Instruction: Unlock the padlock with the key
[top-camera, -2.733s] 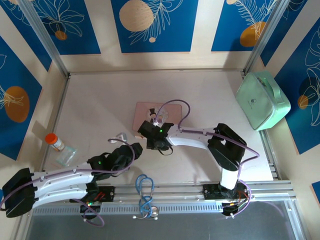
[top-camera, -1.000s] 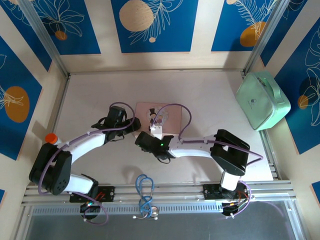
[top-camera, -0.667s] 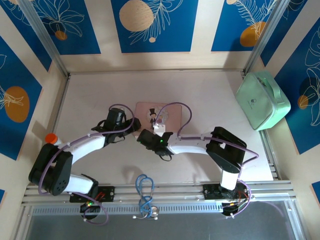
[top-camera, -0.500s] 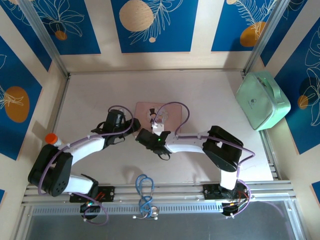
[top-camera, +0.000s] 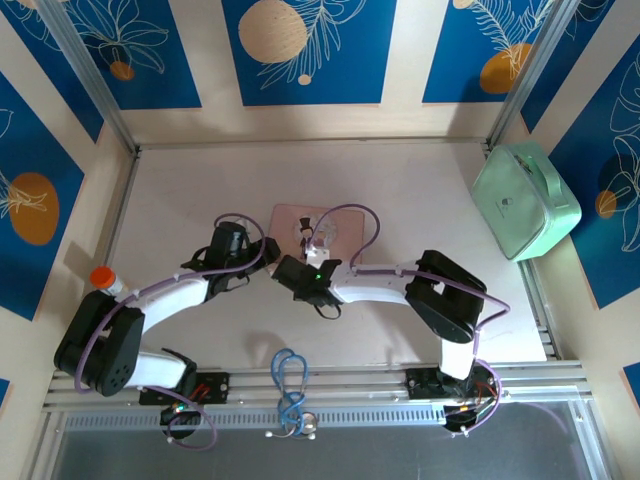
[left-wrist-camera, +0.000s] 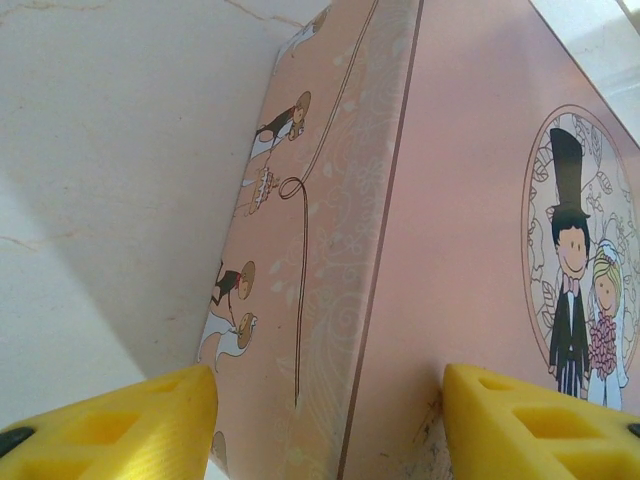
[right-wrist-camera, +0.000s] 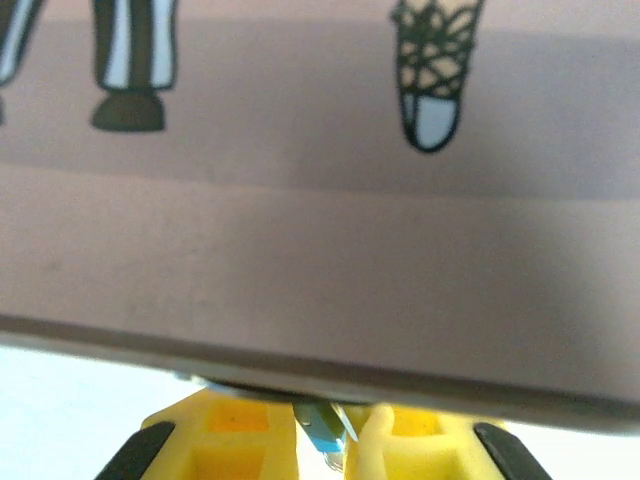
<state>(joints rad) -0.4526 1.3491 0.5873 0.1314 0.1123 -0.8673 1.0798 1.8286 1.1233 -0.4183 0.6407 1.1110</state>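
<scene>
Right wrist: right gripper pinching bluish sliver, likely padlock's, just beside pink tin. Left gripper spread, straddling tin corner. Step: securing lock. Next: bring key to keyhole, fine alignment needed.

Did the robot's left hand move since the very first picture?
Yes. The left gripper moved away from the blue cable at the near rail, up the table to the left side of the pink tin.
</scene>
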